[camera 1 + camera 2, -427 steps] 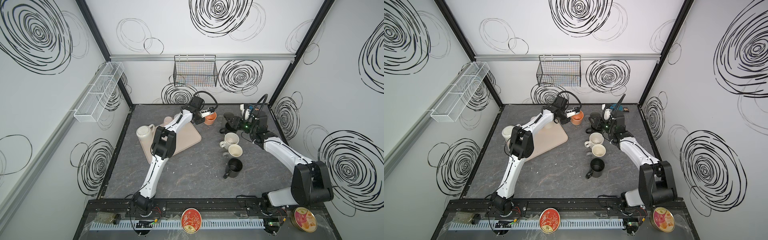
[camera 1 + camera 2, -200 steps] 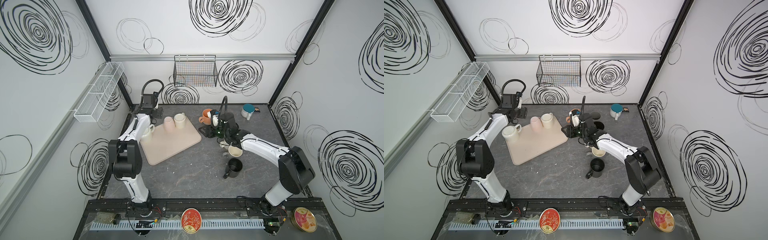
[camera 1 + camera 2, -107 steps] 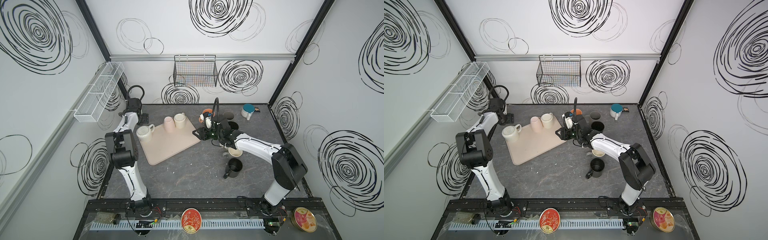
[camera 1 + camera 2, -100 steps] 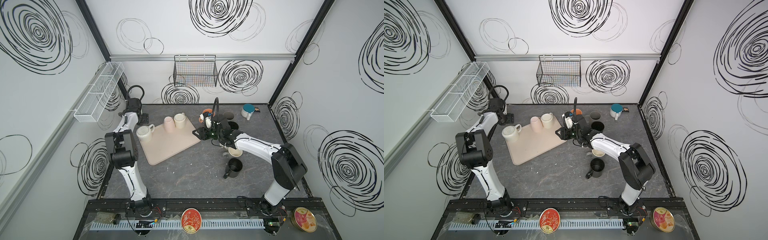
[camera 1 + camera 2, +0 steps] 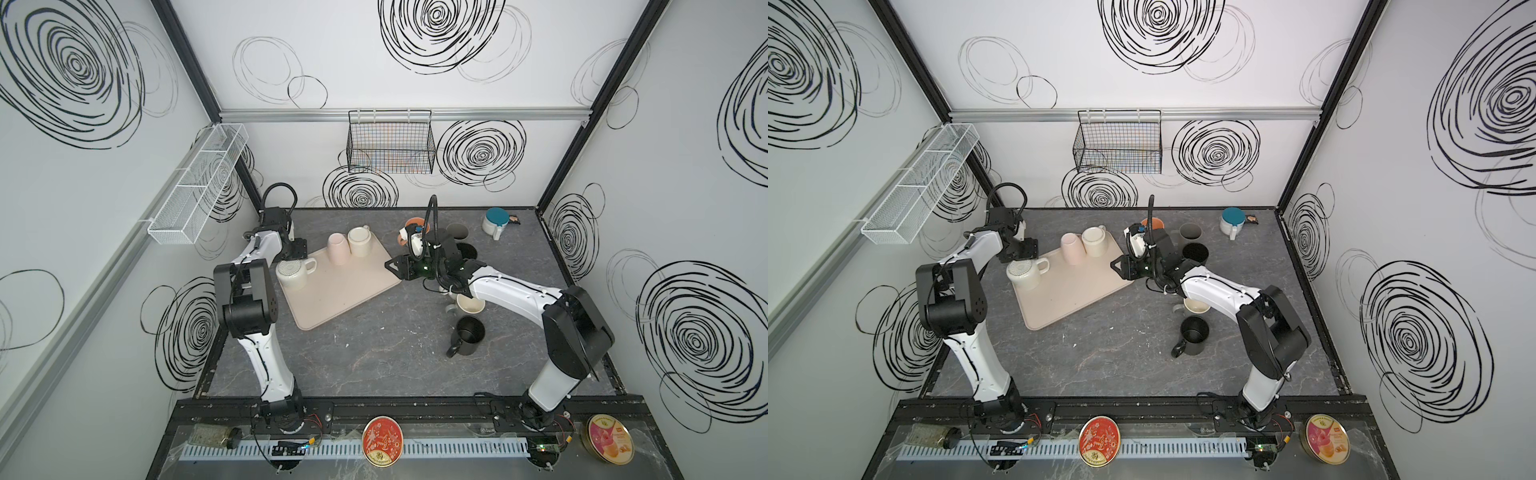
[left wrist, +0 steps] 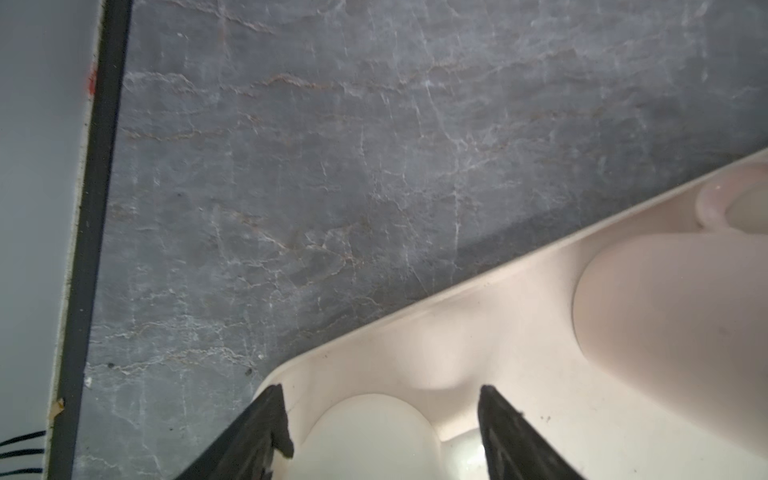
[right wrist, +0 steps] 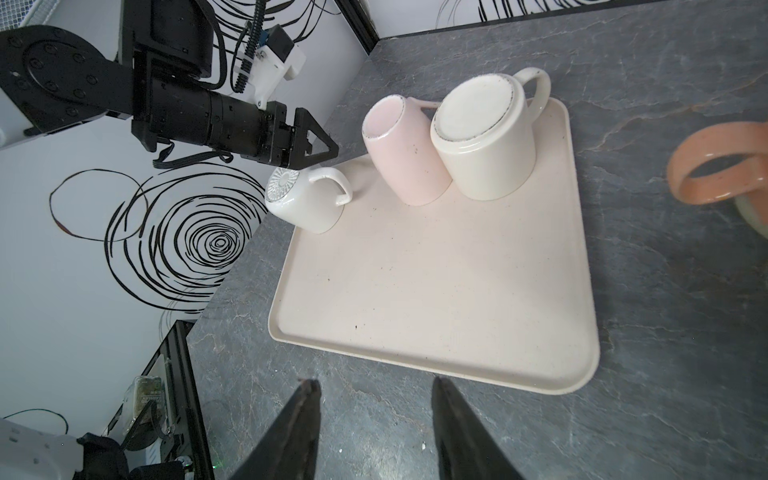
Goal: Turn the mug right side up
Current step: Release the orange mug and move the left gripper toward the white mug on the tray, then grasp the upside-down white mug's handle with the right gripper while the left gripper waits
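— Where's the mug (image 5: 293, 274)?
— Bottom up on the left corner of the tray (image 5: 345, 299), with the left gripper (image 5: 296, 250) over it, fingers apart either side, nothing clamped yet
— Best way?
— I'd close low on the body, off the handle, and lift clear before turning; the pink cup (image 5: 336, 248) stands near. The right gripper (image 5: 395, 266) hangs apart and empty by the tray's right corner
— And the room?
— Grey stone-look table (image 5: 374, 361); the left wall (image 5: 124, 216) is close, so little swing room

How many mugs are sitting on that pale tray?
3: a white mug at the tray's left corner, and a pink mug beside a cream mug at its far edge. None seems hidden.
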Controlling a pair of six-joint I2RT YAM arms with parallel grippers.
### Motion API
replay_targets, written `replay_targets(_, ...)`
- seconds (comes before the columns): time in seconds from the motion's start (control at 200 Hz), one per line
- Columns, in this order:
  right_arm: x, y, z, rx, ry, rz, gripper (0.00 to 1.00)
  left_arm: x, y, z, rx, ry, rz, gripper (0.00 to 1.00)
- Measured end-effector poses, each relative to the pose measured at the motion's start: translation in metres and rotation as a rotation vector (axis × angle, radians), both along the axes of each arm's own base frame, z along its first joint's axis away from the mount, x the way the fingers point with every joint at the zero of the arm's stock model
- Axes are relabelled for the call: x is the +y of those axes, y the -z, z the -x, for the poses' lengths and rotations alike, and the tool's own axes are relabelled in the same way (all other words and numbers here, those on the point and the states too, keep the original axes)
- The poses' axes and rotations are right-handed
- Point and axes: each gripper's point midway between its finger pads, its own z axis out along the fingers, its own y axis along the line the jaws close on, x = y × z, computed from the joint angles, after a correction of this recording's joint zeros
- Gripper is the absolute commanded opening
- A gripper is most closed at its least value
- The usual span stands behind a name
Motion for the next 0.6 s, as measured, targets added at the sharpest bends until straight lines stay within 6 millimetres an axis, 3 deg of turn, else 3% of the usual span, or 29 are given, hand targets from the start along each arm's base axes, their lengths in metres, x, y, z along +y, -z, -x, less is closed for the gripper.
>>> replay_targets(0.185,-0.002,0.008,0.004,0.017,-0.009,0.007,0.48,-0.040,-0.006,0.027,0.010,0.068,0.016,0.73)
replay_targets(0.46,0.015,0.017,0.020,-0.009,-0.108,0.029,0.48,-0.140,-0.001,0.070,-0.004,0.292,0.071,0.75)
replay_targets(0.6,0.037,0.041,0.029,-0.032,-0.203,0.104,0.51,-0.158,-0.011,0.078,-0.036,0.327,0.091,0.77)
